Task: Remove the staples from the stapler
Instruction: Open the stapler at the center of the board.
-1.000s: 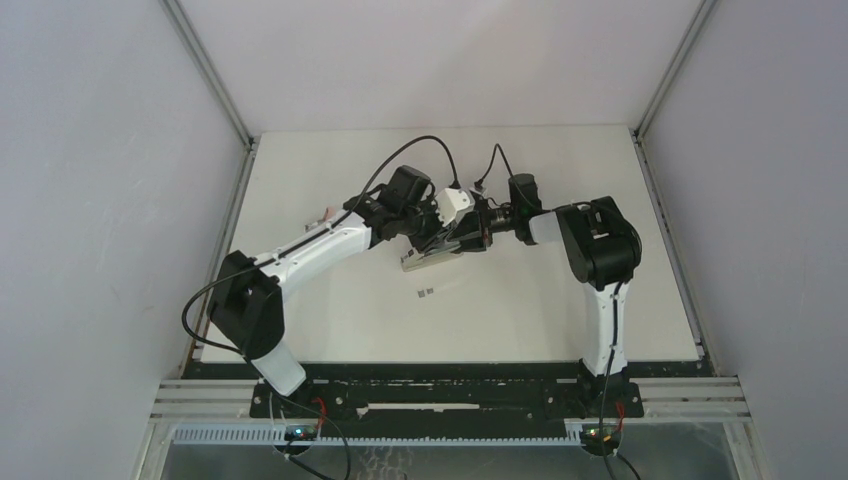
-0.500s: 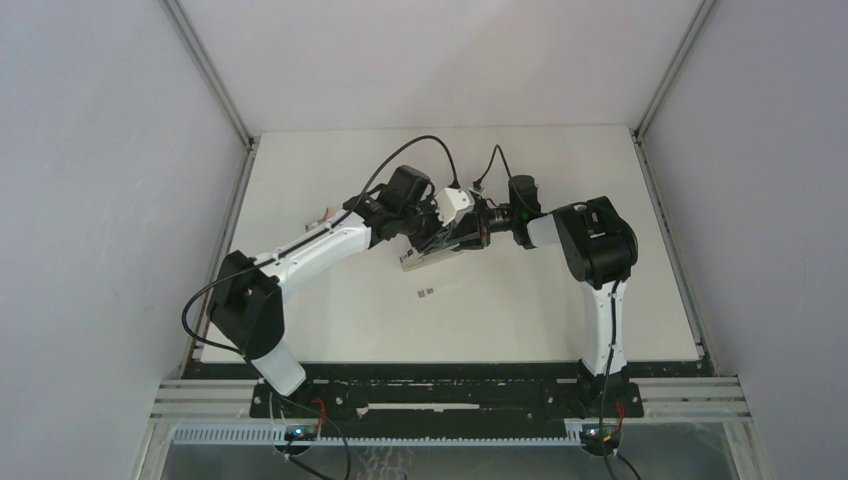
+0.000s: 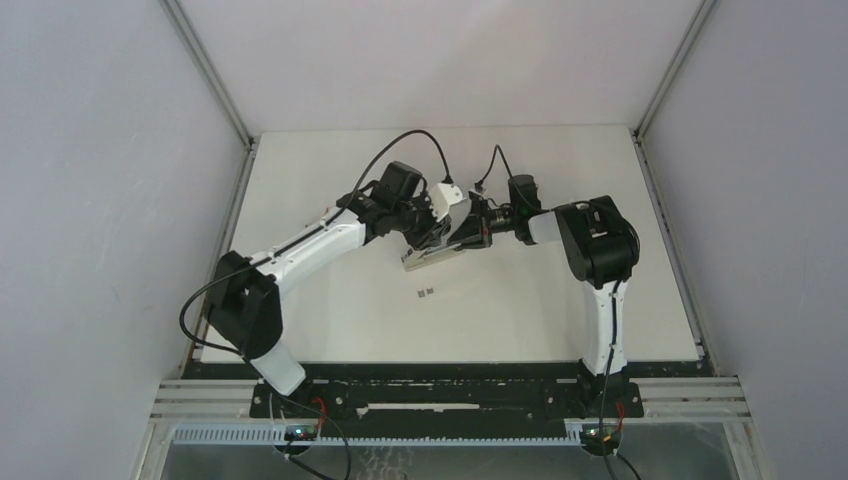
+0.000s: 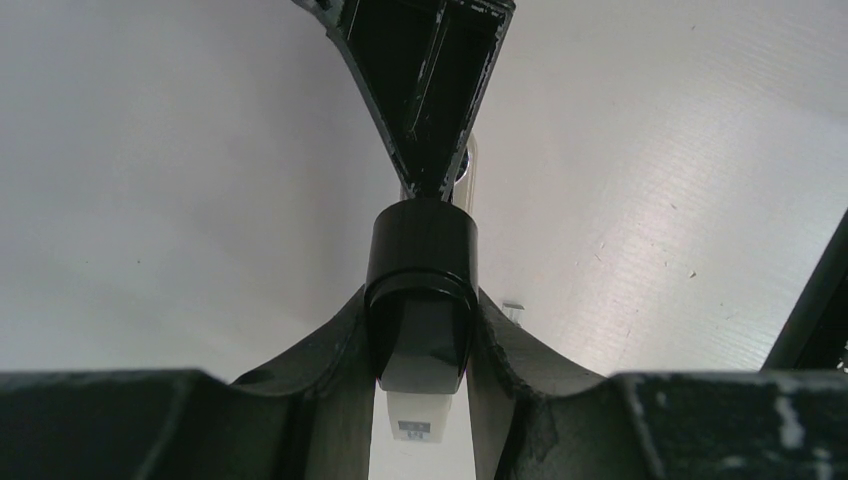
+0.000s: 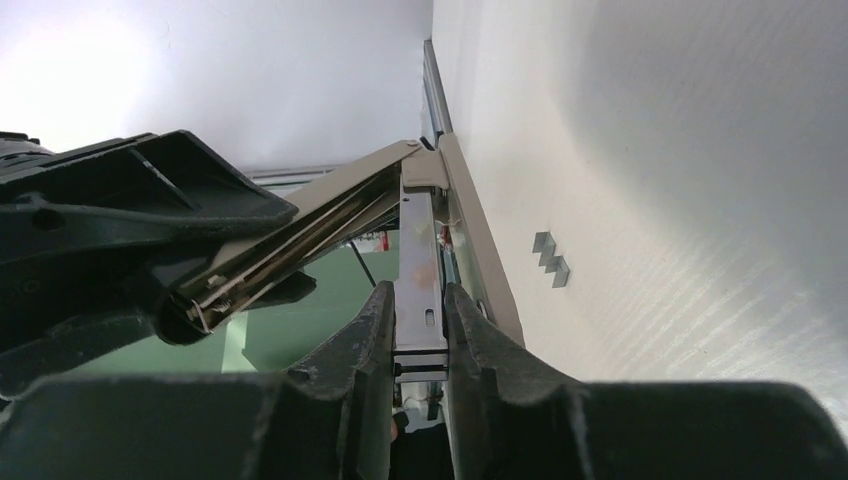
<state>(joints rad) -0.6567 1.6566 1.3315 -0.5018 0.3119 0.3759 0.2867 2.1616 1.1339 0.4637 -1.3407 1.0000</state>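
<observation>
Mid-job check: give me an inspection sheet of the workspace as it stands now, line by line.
surface: white table, faint scuffs in the left wrist view.
job's things: stapler hinged open, held by both grippers; staples, a few small strips lying loose on the table, nearer the arm bases.
clutter: nothing seen.
grippers: left gripper shut on the stapler's black rounded end; right gripper closed on its silvery rail.
cables: black cable arcs over the left wrist, second cable over the right; neither touches the stapler.
surroundings: pale walls on three sides, metal frame posts.
</observation>
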